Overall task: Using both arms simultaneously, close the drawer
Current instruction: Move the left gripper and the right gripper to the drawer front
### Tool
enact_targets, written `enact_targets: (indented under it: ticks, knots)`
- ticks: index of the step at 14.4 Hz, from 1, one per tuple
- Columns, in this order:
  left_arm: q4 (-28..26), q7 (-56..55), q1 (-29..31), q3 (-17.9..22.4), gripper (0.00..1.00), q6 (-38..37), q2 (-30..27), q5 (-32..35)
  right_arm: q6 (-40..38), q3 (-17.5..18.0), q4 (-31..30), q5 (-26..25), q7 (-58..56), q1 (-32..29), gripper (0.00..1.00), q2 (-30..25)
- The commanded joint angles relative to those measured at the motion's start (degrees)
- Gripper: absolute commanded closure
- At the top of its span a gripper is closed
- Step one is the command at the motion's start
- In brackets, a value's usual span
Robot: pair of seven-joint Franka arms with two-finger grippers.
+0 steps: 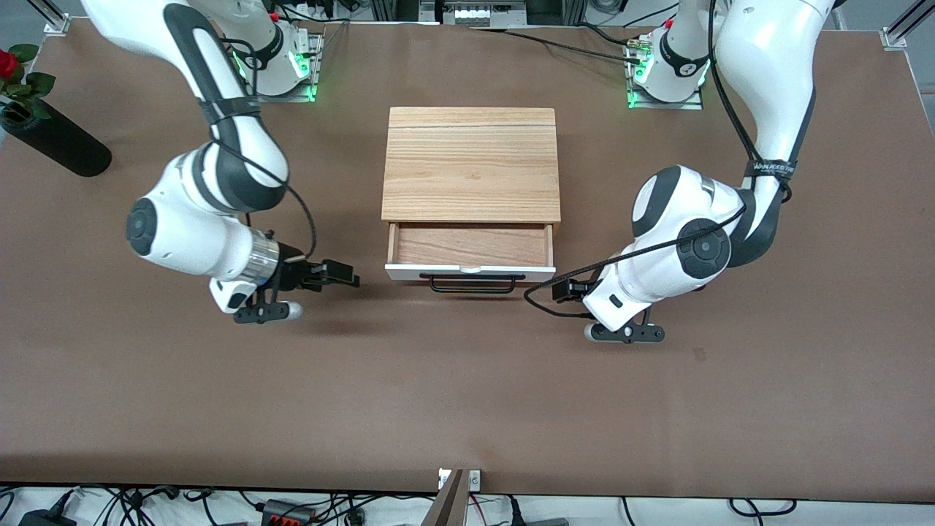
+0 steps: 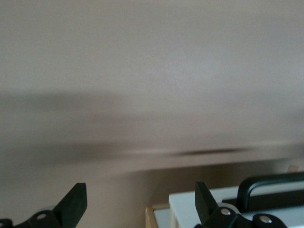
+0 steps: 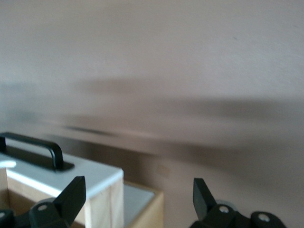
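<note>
The light-oak cabinet [image 1: 471, 164] stands mid-table. Its drawer [image 1: 471, 246] is pulled partly out toward the front camera, showing the light-wood inside, the white front panel [image 1: 409, 272] and the black bar handle [image 1: 471, 286]. My right gripper [image 1: 349, 277] is open, well above the table beside the drawer front's corner at the right arm's end. The panel [image 3: 90, 175] and handle [image 3: 33, 145] show in the right wrist view mostly left of the gap between its spread fingers [image 3: 137, 194]. My left gripper [image 1: 558, 290] is open beside the drawer front's other corner. Its spread fingers [image 2: 139, 199] show in the left wrist view with the panel [image 2: 183, 211] and handle [image 2: 266, 183].
A black vase [image 1: 55, 142] with a red rose lies at the right arm's end of the table, near the edge. The green-lit arm bases [image 1: 292, 69] [image 1: 661, 80] stand beside the cabinet's back. Brown tabletop [image 1: 467, 387] stretches toward the front camera.
</note>
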Motion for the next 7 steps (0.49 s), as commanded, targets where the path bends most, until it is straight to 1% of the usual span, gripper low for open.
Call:
enact_targets:
  ticks: [1, 2, 4, 5, 7]
  knots:
    - [1.9, -1.2, -0.6, -1.2, 0.00, 1.4, 1.9, -0.4, 5.9, -0.3, 1.0, 0.8, 5.2, 4.2, 0.00, 1.9]
    - [1.8, -1.3, -0.6, -2.0, 0.00, 2.2, 2.2, -0.3, 8.9, -0.3, 1.0, 0.8, 7.6, 6.0, 0.00, 2.8]
    - [1.3, -2.0, -0.7, -2.4, 0.00, 2.4, 2.3, -0.4, 13.4, -0.3, 0.7, 0.8, 10.7, 8.9, 0.00, 4.7]
    - [1.0, -2.6, -0.7, -3.6, 0.00, 1.9, 2.2, -0.4, 14.9, -0.3, 0.5, 0.8, 10.8, 9.7, 0.00, 5.2]
    - [-1.3, -3.4, -0.6, -4.7, 0.00, 1.5, 1.6, -0.2, 15.4, -0.3, 0.4, 0.8, 11.8, 11.0, 0.00, 5.8]
